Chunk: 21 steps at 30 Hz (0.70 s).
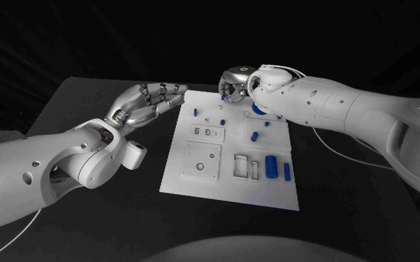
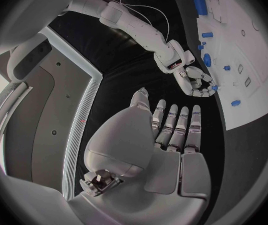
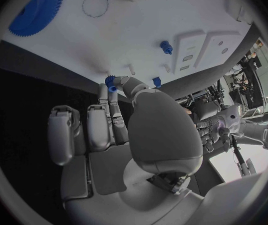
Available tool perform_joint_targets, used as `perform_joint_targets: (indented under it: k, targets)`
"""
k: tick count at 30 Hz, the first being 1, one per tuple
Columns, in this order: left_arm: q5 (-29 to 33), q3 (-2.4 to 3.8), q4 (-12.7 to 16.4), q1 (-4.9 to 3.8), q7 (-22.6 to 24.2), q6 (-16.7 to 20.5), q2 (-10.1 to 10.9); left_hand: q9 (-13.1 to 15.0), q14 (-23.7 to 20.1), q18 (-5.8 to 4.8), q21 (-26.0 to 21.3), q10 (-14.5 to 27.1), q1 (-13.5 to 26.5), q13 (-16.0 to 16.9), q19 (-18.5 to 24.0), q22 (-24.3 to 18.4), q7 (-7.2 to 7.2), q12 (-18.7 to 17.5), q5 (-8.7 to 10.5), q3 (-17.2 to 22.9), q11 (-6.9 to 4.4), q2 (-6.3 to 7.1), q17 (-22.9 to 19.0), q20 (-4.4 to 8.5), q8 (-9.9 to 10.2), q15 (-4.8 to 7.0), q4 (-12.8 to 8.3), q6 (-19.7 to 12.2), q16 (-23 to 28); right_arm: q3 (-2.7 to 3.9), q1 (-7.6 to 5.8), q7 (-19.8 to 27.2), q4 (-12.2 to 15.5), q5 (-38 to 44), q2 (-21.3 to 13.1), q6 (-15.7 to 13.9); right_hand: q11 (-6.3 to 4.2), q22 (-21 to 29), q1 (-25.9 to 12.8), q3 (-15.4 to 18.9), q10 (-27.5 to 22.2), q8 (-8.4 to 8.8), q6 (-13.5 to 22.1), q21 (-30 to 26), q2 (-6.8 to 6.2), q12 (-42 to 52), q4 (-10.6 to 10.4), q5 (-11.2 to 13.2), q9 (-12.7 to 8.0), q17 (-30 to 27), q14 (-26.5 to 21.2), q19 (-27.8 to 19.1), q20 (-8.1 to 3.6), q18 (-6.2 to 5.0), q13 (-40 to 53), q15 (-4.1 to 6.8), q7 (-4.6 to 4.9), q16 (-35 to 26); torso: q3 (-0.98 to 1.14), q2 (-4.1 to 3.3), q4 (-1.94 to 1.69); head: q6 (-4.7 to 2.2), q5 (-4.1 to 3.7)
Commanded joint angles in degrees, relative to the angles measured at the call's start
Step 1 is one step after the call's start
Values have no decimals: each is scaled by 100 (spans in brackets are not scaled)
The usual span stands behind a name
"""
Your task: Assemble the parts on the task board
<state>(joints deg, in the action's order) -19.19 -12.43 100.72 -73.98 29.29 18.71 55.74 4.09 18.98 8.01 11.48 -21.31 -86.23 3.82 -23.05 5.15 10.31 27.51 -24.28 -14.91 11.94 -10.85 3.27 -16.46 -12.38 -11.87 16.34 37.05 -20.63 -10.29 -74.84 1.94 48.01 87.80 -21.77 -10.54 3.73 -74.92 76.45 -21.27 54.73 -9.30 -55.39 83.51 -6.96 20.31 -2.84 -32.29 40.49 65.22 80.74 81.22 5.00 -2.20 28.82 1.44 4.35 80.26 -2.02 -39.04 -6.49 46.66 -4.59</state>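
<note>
Fingertips of the right hand [image 3: 118, 130] pinching a small blue gear [image 3: 111, 80] at the far edge of the task board [image 1: 229, 189]; placement step likely next. Left hand [image 1: 147, 103] spread, empty, beside the board above the tabletop [image 1: 105, 225].

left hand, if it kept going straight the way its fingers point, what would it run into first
Probably the left edge of the task board. The left hand is open beside the board, fingers aimed toward its far left corner. Farther along that line is the right hand, pinching a small blue gear. Depth is unclear.
</note>
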Motion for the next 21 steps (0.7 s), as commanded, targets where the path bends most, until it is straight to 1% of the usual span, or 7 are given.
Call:
perform_joint_targets:
  k: [1,4,8,11,15,19,21]
  targets:
    - [-22,5,14,-11,25,-41,-12,0,17,-16,23,19,-77,-8,-28,-2,98,36,-36,30,25,3,3,-19,-32,-8,9,51,-3,-3,25,-119,-31,131,27,140,-6,-620,1,-17,-48,36,45,-32,42,-34,17,4,-11,0,-41,-44,0,-72,-2,-8,-13,-30,1,2,-1,11,5]
    - [-22,5,15,-11,25,-40,-9,0,17,-16,23,19,-77,-8,-28,-2,98,36,-36,30,25,3,3,-19,-32,-8,9,51,-3,-3,35,-156,-42,165,37,108,-7,-621,6,-20,-53,40,47,-33,44,-38,21,0,-12,2,-42,-45,1,-72,-1,-8,-15,-30,1,6,-3,19,8]
    - [-22,5,12,-11,14,-44,-9,0,17,-16,23,19,-77,-8,-28,-2,98,36,-36,30,25,3,3,-19,-32,-8,9,51,-3,-3,43,-186,-67,186,56,98,-8,-614,12,-26,-64,47,50,-40,50,-45,28,-7,-13,-2,-47,-55,2,-75,1,-7,-16,-32,-7,11,0,33,0]
    - [-22,5,7,-11,10,-49,-20,-1,20,-16,20,18,-82,-9,-24,-4,101,41,-40,32,29,5,4,-19,-34,-9,10,54,-9,-3,49,-203,-89,193,80,94,-5,-613,13,-29,-79,58,60,-44,52,-55,32,-10,-17,5,-47,-59,3,-76,3,-8,-15,-29,-5,11,1,29,-11]
    - [-22,5,9,-11,-1,-64,-24,0,24,-16,23,17,-84,-9,-29,-3,102,43,-42,33,31,5,5,-19,-35,-10,11,55,-14,-3,63,-218,-107,198,107,114,0,-604,9,-35,-121,93,96,-57,54,-81,40,-15,-28,-4,-57,-75,6,-80,6,-10,-11,-33,-1,14,0,26,4]
    - [-22,5,13,-11,-16,-65,-12,0,31,-15,24,15,-90,-8,-33,-3,105,48,-48,37,36,3,6,-19,-37,-14,11,59,-23,-3,82,-249,-113,205,118,151,16,-574,1,-51,-220,171,180,-94,58,-133,55,-13,-59,-57,-98,-121,15,-92,16,-22,-6,-57,-1,16,1,35,17]
    - [-22,4,12,-11,-18,-63,-8,0,31,-15,24,15,-90,-8,-33,-3,105,48,-48,37,36,3,6,-19,-37,-14,11,59,-23,-3,92,-273,-117,210,121,191,48,-523,-12,-74,-377,295,334,-148,49,-207,65,48,-126,-130,-154,-191,31,-110,20,-47,0,-92,-2,16,1,38,19]
